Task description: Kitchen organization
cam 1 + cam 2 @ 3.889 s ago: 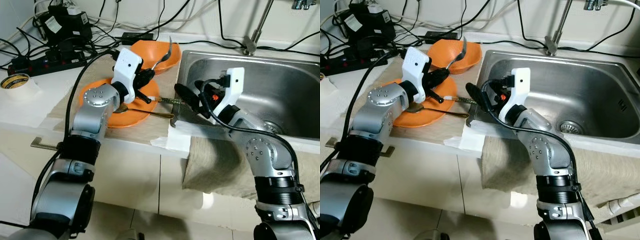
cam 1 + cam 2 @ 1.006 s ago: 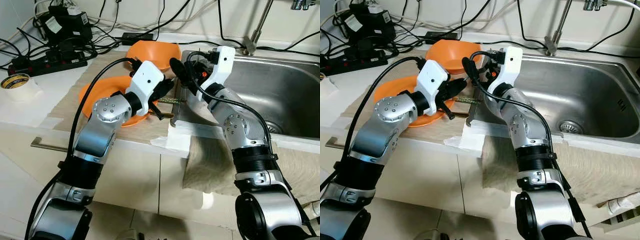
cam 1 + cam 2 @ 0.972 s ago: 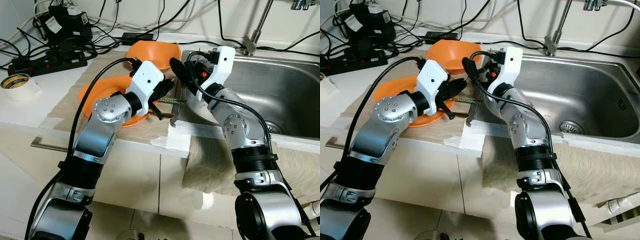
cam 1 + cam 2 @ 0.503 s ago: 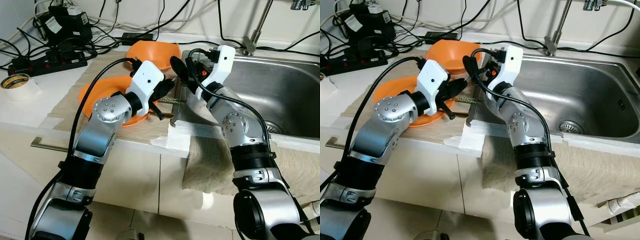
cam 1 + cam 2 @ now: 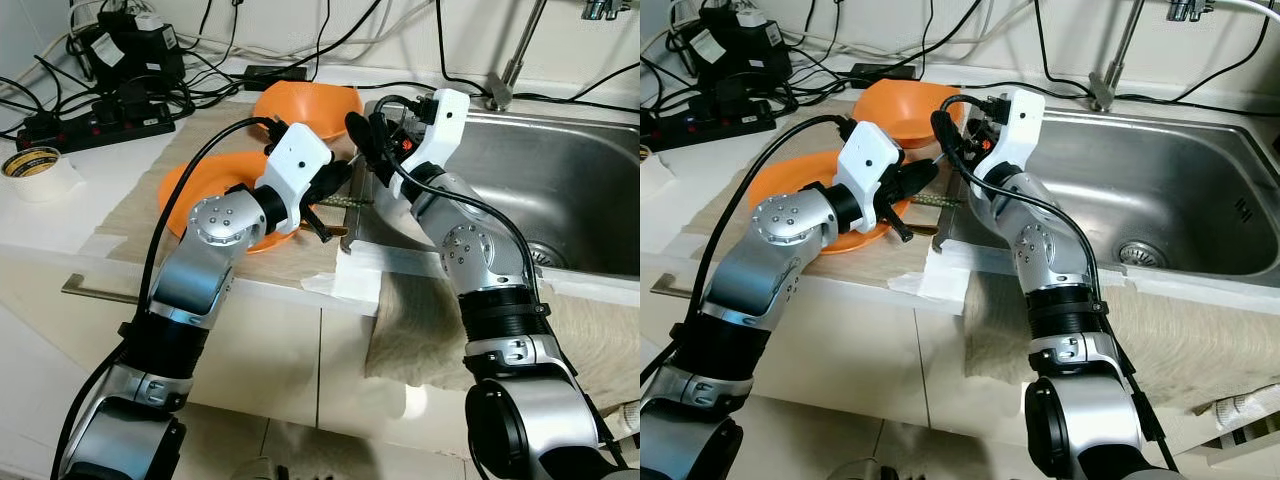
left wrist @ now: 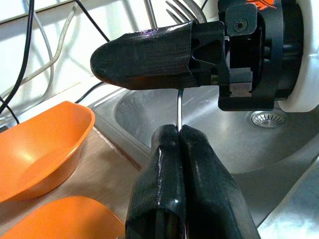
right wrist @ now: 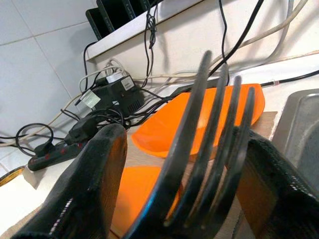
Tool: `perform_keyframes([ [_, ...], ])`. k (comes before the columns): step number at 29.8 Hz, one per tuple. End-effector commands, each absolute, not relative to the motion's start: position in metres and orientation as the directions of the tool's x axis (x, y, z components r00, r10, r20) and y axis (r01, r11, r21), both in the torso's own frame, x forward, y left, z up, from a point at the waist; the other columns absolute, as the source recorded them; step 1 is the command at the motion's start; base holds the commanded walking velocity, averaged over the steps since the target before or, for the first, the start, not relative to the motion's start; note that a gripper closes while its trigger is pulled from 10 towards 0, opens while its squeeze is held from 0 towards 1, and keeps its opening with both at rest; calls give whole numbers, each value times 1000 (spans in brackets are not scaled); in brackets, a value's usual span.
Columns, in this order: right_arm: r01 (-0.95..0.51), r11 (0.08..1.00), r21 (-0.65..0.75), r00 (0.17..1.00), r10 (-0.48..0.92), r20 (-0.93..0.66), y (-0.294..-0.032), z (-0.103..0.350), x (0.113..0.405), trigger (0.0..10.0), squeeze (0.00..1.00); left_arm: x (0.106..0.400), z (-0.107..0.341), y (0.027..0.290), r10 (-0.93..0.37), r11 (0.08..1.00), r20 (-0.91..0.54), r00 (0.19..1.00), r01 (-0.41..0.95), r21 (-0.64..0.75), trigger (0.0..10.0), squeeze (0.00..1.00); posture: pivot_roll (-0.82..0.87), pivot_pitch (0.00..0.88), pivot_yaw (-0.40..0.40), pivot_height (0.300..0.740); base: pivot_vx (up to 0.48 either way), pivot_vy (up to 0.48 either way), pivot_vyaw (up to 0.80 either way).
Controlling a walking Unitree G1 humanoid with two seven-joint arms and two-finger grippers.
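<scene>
A metal fork [image 7: 209, 124] stands upright over the left corner of the sink [image 5: 560, 190]. My left gripper [image 6: 178, 130] is shut on its thin handle [image 6: 178, 107]. My right gripper [image 5: 368, 145] is open, with one black finger [image 7: 94, 174] on each side of the fork's tines, apart from them. In the head view my left gripper [image 5: 343, 172] is just below and left of the right one. Behind them sits an orange bowl [image 5: 300, 105], and an orange plate [image 5: 205, 180] lies on the beige mat to the left.
A utensil with a patterned handle [image 5: 345, 201] lies at the sink's left rim by the plate. A tap [image 5: 510, 70] rises behind the sink. Cables and a power strip [image 5: 90, 120] crowd the back left. A tape roll [image 5: 30, 162] sits far left. A cloth [image 5: 420, 320] hangs over the counter front.
Since 3.9 s ago my left gripper has carried the fork right from the bowl, and my right gripper rose from the sink's front rim to meet it. Over the last second both barely shifted.
</scene>
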State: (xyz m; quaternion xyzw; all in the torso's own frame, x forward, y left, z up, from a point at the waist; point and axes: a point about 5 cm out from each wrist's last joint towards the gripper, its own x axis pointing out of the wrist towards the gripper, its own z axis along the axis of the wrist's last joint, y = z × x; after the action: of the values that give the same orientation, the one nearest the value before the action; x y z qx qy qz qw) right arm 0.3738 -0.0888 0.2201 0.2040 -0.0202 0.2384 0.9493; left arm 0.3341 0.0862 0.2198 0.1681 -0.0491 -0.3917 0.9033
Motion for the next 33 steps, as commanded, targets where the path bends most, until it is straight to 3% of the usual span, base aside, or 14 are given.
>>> perform_keyframes([
  [1, -385, 839, 384, 918, 392, 65, -99, 207, 376, 0, 0, 330, 241, 82, -751, 617, 42, 659, 678, 399, 0, 0, 2, 0, 13, 732, 0, 0, 0],
  [33, -344, 860, 377, 935, 349, 58, -102, 202, 375, 0, 0, 342, 241, 91, -675, 677, 41, 737, 596, 432, 0, 0, -4, 0, 19, 732, 0, 0, 0],
])
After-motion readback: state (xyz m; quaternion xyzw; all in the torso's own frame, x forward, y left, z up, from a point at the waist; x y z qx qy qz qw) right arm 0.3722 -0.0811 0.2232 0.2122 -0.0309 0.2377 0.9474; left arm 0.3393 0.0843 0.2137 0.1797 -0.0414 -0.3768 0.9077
